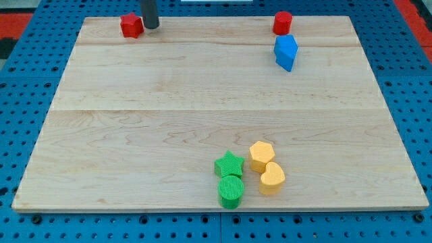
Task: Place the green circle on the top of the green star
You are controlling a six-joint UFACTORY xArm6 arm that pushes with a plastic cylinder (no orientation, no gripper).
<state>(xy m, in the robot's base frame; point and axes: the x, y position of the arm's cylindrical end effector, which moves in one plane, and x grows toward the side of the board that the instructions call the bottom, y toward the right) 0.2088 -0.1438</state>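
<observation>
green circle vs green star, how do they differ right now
Shape: the green circle is a round cylinder, while the green star has points.
Position: the green circle sits nearer the view's bottom edge; the green star is just above it and appears to touch it.
Neighbours: the green star lies closer to the yellow blocks.
Both share the same green, and both are far from my tip.

Pale maple-grained wooden board (pixel 169 101) on a blue pegboard (pixel 27 81) dotted with dark holes, ribbed green star (pixel 229 164), ribbed green circle (pixel 231 191), yellow hexagon (pixel 260 155), yellow heart (pixel 272 178), blue pentagon block (pixel 285 52), red cylinder (pixel 282 23), red block (pixel 131 25) at upper left, dark grey rod, my tip (pixel 150 27).
</observation>
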